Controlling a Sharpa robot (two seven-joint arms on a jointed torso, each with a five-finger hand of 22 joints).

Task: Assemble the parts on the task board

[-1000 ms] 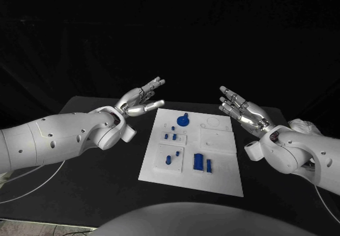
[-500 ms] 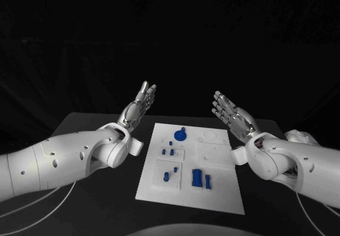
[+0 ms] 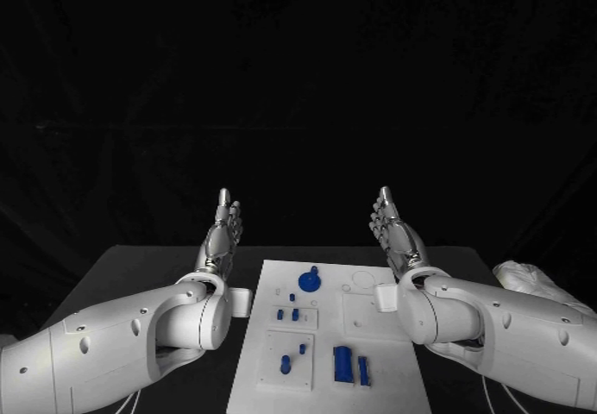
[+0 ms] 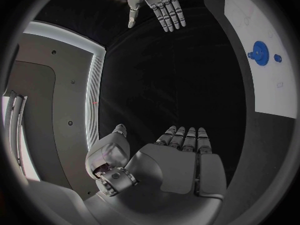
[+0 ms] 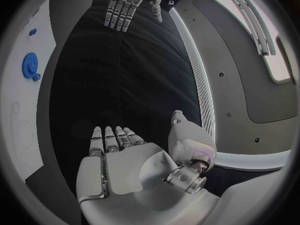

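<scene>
**A:** Where do your hands stand?

**B:** Your left hand (image 3: 222, 233) is raised above the far left part of the black surface (image 3: 137, 276), fingers straight and close together, pointing up and away, holding nothing. Your right hand (image 3: 394, 231) mirrors it on the other side, flat, released and just as bare. The left wrist view shows the left hand's palm (image 4: 178, 160) flat with the right hand (image 4: 156, 5) facing it across the gap; the right wrist view shows the same the other way round, right palm (image 5: 119, 160) near, left hand (image 5: 128, 5) opposite.

**A:** And the task board?

**B:** The white task board (image 3: 386, 379) lies flat in the middle of the surface, between your two forearms and below both hands. On it you see a blue gear (image 3: 309, 281) near the far edge, small blue pegs (image 3: 287, 314) in a recessed panel just nearer, two more blue pieces (image 3: 292, 360) in the panel below that, and a larger blue block (image 3: 342, 364) with a slim blue bar (image 3: 363, 370) just beside it.

**A:** Anything in the way?

**B:** Your right forearm overlaps the board's right edge in the head view. A crumpled white object (image 3: 535, 283) sits at the surface's right side, well apart from the board; you cannot tell what it is.
</scene>
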